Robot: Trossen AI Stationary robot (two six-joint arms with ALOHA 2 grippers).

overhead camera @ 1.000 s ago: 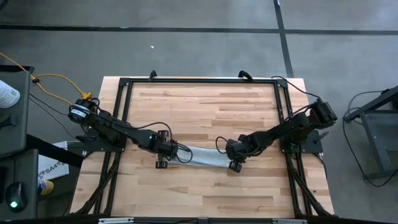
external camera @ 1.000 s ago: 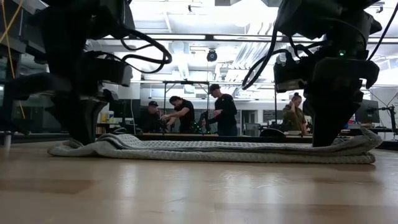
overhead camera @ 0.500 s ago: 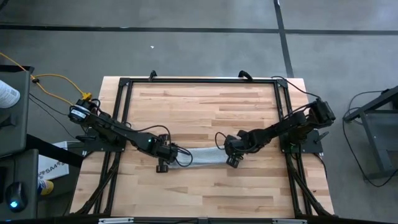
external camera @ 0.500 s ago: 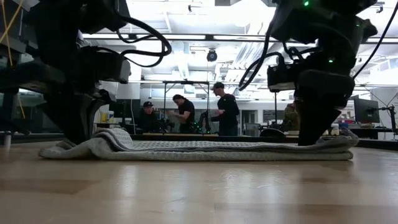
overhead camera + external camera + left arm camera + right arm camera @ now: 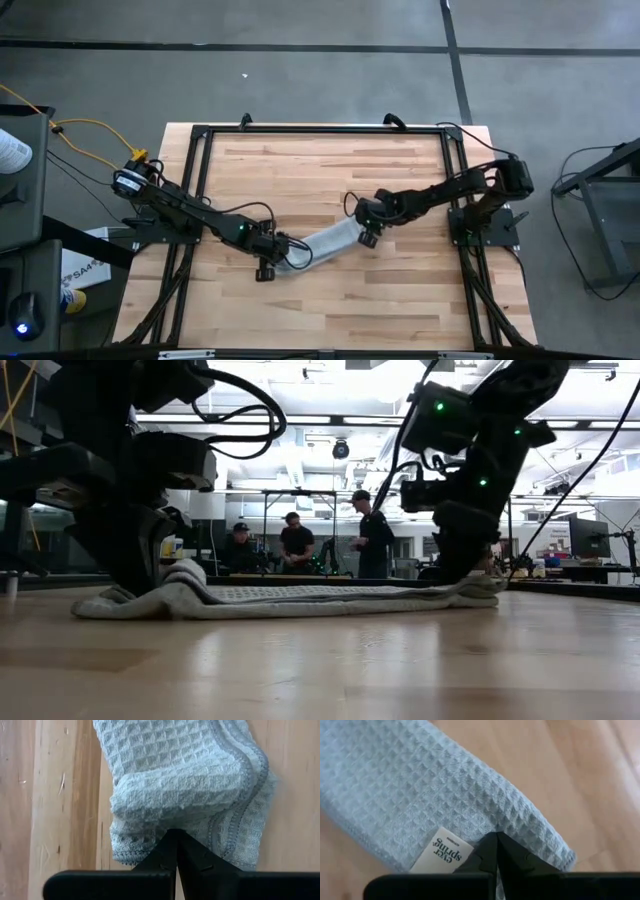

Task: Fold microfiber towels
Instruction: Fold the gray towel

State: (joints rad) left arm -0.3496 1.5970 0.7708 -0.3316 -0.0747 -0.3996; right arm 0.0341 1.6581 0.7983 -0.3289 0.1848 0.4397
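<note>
High view: the microfiber towel [image 5: 322, 243] was seen as a narrow folded strip near the middle of the table [image 5: 320, 160], lying slantwise between the two arms. The left gripper [image 5: 272, 257] was placed at its nearer end, the right gripper [image 5: 365, 226] at its farther end.

Low view: the strip [image 5: 300, 598] was laid flat on the wood, bunched higher at the left arm's end. People were seen in the room behind.

Left wrist view: the fingers [image 5: 172, 851] were pressed together on a bunched towel edge [image 5: 185, 790].

Right wrist view: the fingers [image 5: 492, 851] were closed on the hem [image 5: 445, 795], beside a white label [image 5: 441, 852].

Step, as judged: the strip was being turned slantwise on the table, held at both ends. Both pinches should be kept firm, the strip held taut, and the hems matched before release.
</note>
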